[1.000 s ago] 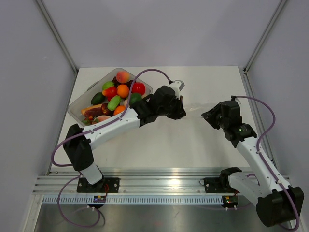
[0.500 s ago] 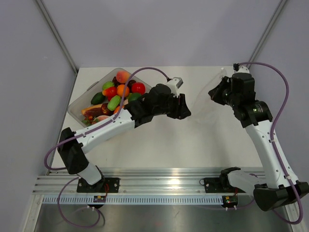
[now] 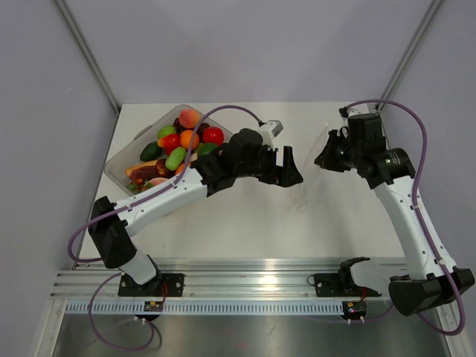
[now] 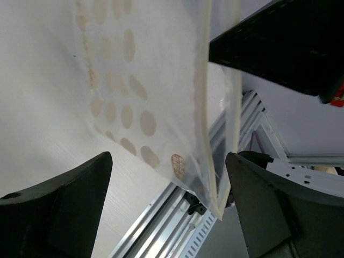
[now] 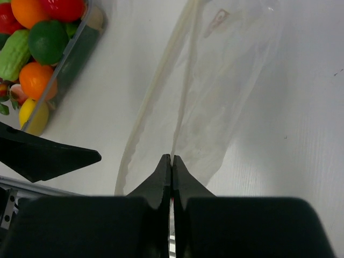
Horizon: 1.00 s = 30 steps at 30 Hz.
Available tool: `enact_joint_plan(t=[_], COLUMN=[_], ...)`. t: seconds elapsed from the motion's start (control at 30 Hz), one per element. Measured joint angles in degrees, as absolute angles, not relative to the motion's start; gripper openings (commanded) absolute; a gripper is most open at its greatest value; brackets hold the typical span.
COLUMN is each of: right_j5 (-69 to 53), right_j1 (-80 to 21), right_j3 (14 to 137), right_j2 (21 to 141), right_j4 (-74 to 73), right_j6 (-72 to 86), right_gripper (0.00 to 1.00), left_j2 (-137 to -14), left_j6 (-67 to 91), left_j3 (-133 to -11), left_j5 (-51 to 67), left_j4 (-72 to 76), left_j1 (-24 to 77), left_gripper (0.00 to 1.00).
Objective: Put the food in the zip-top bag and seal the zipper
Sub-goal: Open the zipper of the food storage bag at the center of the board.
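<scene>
The zip-top bag [image 3: 307,172], clear and floppy, hangs over the table between the two arms. My right gripper [image 5: 171,159] is shut on one zipper [image 5: 181,110] strip at the bag's mouth; the other strip [image 5: 144,121] hangs apart to its left. The left gripper [image 3: 287,166] is open just left of the bag. In the left wrist view the bag [image 4: 161,80] and its zipper edge [image 4: 201,102] hang between the wide-spread fingers [image 4: 59,209] without touching them. The food [image 3: 182,141], orange, red, green and peach pieces, lies in a clear tray [image 3: 117,166] at the back left.
The tray with the food [image 5: 37,54] also shows at the top left of the right wrist view. An aluminium rail [image 3: 245,286] runs along the near table edge by the arm bases. Grey walls enclose the table on three sides.
The left gripper went from shut to wide open. The right gripper closed on the bag, rose toward the back, then came slightly forward.
</scene>
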<state>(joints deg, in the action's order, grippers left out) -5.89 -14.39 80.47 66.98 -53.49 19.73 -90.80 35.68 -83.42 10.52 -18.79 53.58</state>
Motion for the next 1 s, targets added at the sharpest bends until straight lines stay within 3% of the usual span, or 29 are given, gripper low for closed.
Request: enact_joint_plan(t=[0.4,0.5,0.6,0.73,0.77,1.0], right_j5=[-9.8,-10.2,-11.1,-12.1,-12.1,-10.6], right_j1=[-15.3,-15.4,-15.4,-15.4,-15.4,-15.4], right_j3=[78.0,77.5,76.7,76.1,75.9,74.4], right_j2=[67.5,67.4,66.9,66.3,66.1,64.8], right_j4=[-54.0,-53.9,-53.8,-53.8,-53.9,-55.2], right_j6=[19.7,20.0,20.4,20.6,20.6,19.7], right_gripper=[0.00,0.00,0.00,0.00,0.00,0.00], left_j2=[-92.9,-95.4,-98.2,-100.7,-100.9,-97.4], left_j6=[37.6,37.6,37.4,36.6,36.5,35.4], left_j3=[-86.5,-88.7,-91.4,-93.1,-93.0,-85.8], left_j5=[13.8,13.9,13.4,11.9,11.4,9.8], left_j4=[-16.7,-17.3,-18.7,-21.5,-22.5,-23.0], left_j1=[54.5,54.5,54.5,54.5,54.4,51.4], left_gripper=[0.80,0.72,0.58,0.16,0.00,0.00])
